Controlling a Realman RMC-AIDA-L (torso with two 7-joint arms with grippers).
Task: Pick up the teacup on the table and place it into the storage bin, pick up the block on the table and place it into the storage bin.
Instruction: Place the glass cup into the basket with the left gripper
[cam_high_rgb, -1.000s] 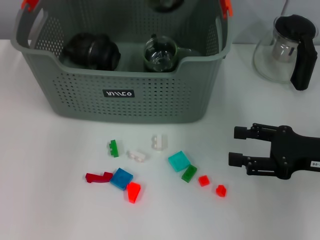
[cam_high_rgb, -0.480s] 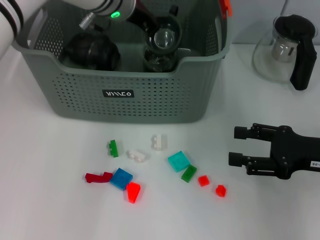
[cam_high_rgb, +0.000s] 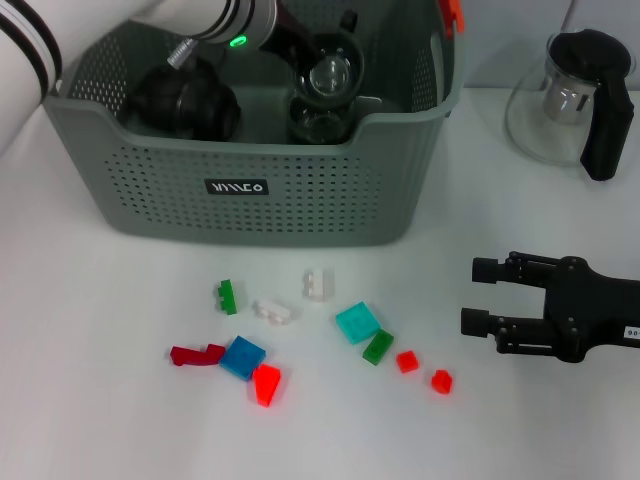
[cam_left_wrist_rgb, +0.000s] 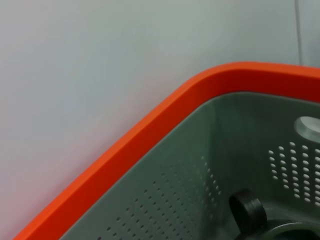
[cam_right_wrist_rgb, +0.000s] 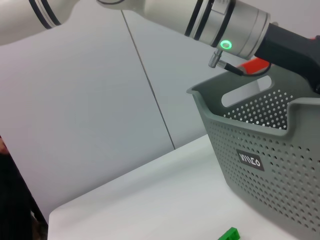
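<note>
Since half a second ago, the left arm has been shifted slightly rightward over the storage bin (cam_high_rgb: 250, 160), and the right end effector (cam_high_rgb: 482, 295) has stayed put. The blocks have not been moved.

Left end effector (cam_high_rgb: 325, 60): reached into the bin from 11 o'clock, above the bin's middle. A glass teacup (cam_high_rgb: 328, 72) is seen at its tip, mouth up, above a second glass vessel (cam_high_rgb: 318, 122) resting on the bin floor. Whether the fingers are clenched on the cup cannot be told. A dark round object (cam_high_rgb: 182, 103) is lodged in the bin at 9 o'clock of the cup. In the left wrist view the orange-red handle clip (cam_left_wrist_rgb: 150, 135) and the perforated grey wall are shown.

Right end effector: held low over the white surface (cam_high_rgb: 80, 300) at 4 o'clock of the bin, fingers spread apart, nothing between them.

Blocks scattered on the surface at 6 o'clock of the bin: green block (cam_high_rgb: 228, 296), two white blocks (cam_high_rgb: 273, 312) (cam_high_rgb: 319, 284), teal block (cam_high_rgb: 357, 322), dark green block (cam_high_rgb: 378, 346), two small red blocks (cam_high_rgb: 407, 361) (cam_high_rgb: 442, 380), blue block (cam_high_rgb: 243, 357), dark red block (cam_high_rgb: 197, 354), bright red block (cam_high_rgb: 266, 383).

A glass teapot (cam_high_rgb: 570, 100) with black handle is set at 3 o'clock of the bin, well apart.
</note>
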